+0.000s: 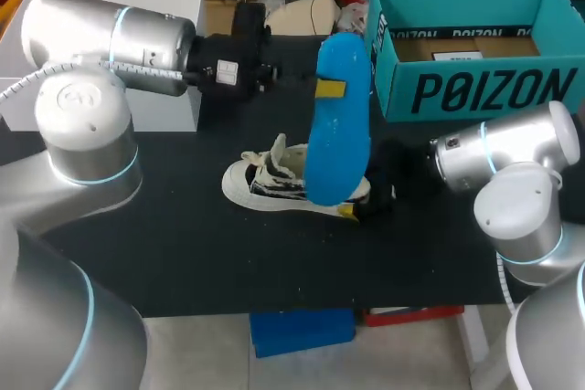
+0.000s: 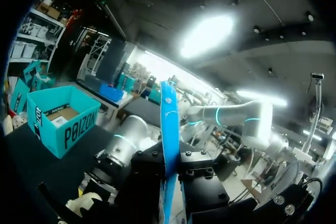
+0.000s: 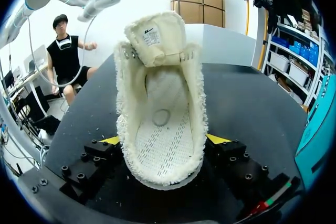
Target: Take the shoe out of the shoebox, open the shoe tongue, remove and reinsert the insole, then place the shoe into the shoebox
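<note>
Nearest, cream sneaker (image 3: 160, 129) held at the heel by the closed fingers of right gripper (image 3: 164, 141), tongue (image 3: 155, 35) open; blue insole (image 1: 338, 134) out, pinched upright in left gripper (image 1: 329, 89); next, probably reinsertion, toe-first into the opening.

Head view: soft, even overhead light, no hard shadows. The black table (image 1: 183, 262) soaks it up, with mild sheen on the left arm (image 1: 101, 29) in the upper left of the frame. Left wrist view is dim: ceiling lamp (image 2: 207, 35) blown out, insole (image 2: 169, 145) backlit. Right wrist view is bright, shoe (image 3: 160, 103) well lit.
</note>
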Action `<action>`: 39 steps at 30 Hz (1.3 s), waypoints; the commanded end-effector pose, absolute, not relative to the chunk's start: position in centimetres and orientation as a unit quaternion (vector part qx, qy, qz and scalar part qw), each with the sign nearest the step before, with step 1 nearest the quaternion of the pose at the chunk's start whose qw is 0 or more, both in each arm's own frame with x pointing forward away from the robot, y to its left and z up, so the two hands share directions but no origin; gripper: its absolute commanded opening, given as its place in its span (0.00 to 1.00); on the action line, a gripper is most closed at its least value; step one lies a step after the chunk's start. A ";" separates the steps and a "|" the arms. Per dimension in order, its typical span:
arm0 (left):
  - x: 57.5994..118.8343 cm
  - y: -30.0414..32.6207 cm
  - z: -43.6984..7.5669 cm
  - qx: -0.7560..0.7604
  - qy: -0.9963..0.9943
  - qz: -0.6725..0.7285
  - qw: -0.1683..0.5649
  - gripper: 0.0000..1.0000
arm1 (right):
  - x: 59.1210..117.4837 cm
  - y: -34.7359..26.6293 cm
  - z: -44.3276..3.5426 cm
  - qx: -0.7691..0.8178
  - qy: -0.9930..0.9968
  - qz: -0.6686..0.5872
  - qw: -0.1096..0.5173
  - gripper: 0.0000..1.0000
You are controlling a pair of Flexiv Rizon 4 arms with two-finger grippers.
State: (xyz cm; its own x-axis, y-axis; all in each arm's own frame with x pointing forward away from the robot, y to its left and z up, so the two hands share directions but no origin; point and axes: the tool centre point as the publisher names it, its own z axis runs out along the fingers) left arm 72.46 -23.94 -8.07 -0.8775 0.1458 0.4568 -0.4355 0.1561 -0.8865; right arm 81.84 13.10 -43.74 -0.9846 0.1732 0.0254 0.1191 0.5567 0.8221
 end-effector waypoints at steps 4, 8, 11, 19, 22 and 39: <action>71.0 -24.3 -4.4 0.084 -0.719 0.645 0.246 0.00 | 81.8 13.2 -44.1 0.084 0.882 0.462 0.029 0.00; 69.4 -24.5 -3.2 0.104 -0.740 0.628 0.219 0.00 | 81.8 13.2 -44.1 0.084 0.882 0.462 0.029 0.00; 67.9 -24.2 -2.1 0.125 -0.755 0.612 0.199 0.00 | 81.8 13.2 -44.1 0.084 0.882 0.462 0.029 0.00; 65.2 -23.0 0.6 0.161 -0.747 0.613 0.198 0.00 | 81.8 13.2 -44.1 0.084 0.882 0.462 0.029 0.00; 64.3 -22.4 1.9 0.166 -0.737 0.623 0.201 0.00 | 81.8 13.2 -44.1 0.084 0.882 0.462 0.029 0.00; 62.1 -20.2 6.4 0.193 -0.714 0.647 0.184 0.00 | 81.8 13.2 -44.1 0.084 0.882 0.462 0.029 0.00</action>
